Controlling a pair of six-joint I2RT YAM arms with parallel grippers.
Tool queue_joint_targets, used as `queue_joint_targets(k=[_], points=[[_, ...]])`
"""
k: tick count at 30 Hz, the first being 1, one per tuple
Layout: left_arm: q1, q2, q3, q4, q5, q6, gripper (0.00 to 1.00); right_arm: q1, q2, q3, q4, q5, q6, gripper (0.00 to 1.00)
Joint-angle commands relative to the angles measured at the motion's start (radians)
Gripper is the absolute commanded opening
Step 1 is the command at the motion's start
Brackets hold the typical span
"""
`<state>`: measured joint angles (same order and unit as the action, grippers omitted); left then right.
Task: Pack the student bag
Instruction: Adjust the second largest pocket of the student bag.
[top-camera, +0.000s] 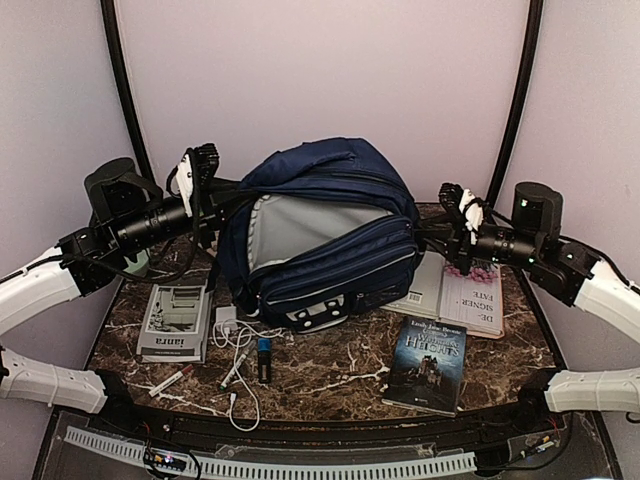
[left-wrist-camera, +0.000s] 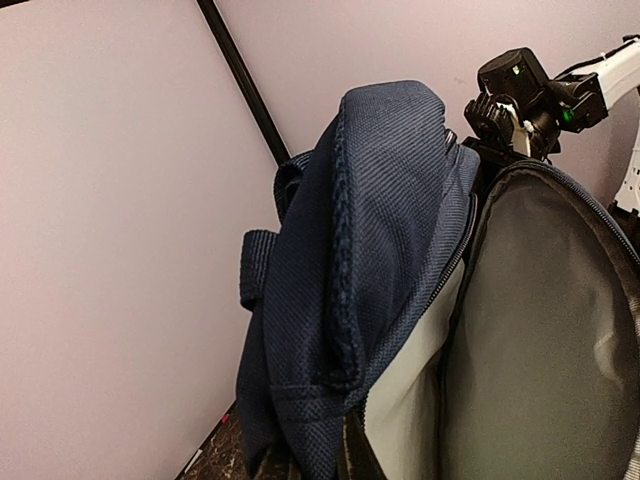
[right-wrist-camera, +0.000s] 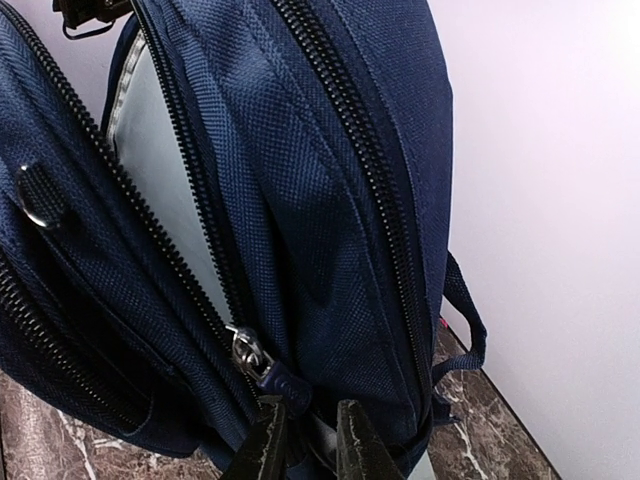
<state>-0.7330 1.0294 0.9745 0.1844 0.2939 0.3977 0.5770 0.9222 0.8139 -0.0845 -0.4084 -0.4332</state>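
Right wrist: right gripper touches the unzipped student bag.

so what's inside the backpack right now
Through the open backpack only pale grey lining shows, no packed items; its bottom is hidden behind the front panel.

The student bag before me is coarse navy woven cloth, matt, its weave plain to see. Its lining is smooth pale grey with a faint sheen. The zip teeth look like dark plastic, and the zip pull is bright metal. The fingers of my right claw are dark, smooth and hard, plastic by the look. The table is glossy brown marble-look stone with white veins. One book cover shines; another looks matt.
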Motion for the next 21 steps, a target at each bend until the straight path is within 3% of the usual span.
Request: queue_joint_targets(k=[1, 8, 21], points=[[0.007, -0.014, 0.037, 0.086, 0.001, 0.003, 0.0, 0.009, 0.009, 0.035, -0.021, 0.042, -0.034, 0.18], [0.006, -0.008, 0.033, 0.085, 0.005, 0.004, 0.0, 0.018, 0.023, 0.05, -0.095, -0.054, -0.057, 0.18], [0.007, -0.003, 0.038, 0.065, 0.04, 0.015, 0.0, 0.079, 0.067, 0.146, -0.234, -0.056, -0.132, 0.21]])
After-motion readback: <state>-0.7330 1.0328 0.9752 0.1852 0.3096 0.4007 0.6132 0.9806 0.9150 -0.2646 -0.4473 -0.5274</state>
